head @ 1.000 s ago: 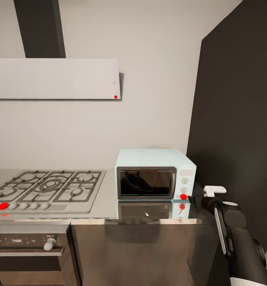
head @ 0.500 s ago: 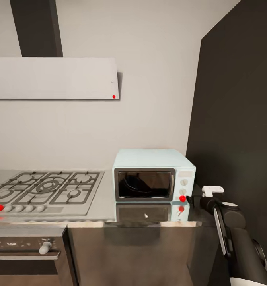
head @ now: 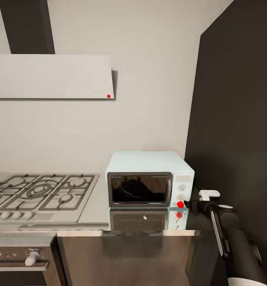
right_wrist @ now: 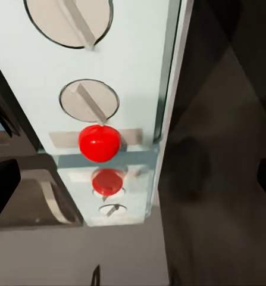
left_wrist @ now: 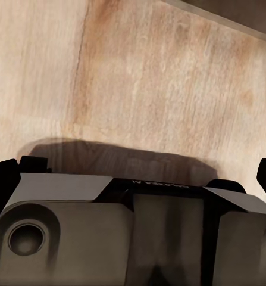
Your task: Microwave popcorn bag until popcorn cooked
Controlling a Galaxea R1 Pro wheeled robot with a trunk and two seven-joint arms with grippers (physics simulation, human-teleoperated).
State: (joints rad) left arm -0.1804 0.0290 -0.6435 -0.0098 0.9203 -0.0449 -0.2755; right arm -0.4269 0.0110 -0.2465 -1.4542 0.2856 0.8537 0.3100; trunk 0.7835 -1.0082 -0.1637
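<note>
The pale-blue microwave (head: 149, 178) stands on the steel countertop (head: 93, 208) with its dark glass door shut. Its white control panel (right_wrist: 118, 71) carries two knobs, and under the lower knob (right_wrist: 88, 100) sits a round red light (right_wrist: 99, 143). My right gripper (head: 191, 205) hovers just right of that light (head: 180, 204), open, with the fingertips (right_wrist: 2, 185) spread wide in the right wrist view. Low over the wood floor (left_wrist: 144, 77), the left gripper (left_wrist: 133, 179) is open and holds nothing. The popcorn bag and popcorn are out of view.
A gas hob (head: 38, 194) lies left of the microwave, with a flat range hood (head: 49, 75) above and a built-in oven (head: 22, 258) below. A tall dark cabinet (head: 236, 119) walls off the right side, close to my right arm.
The whole head view has shifted: hob, hood and microwave slid left in the picture, so the camera moved. My right gripper stays beside the red light.
</note>
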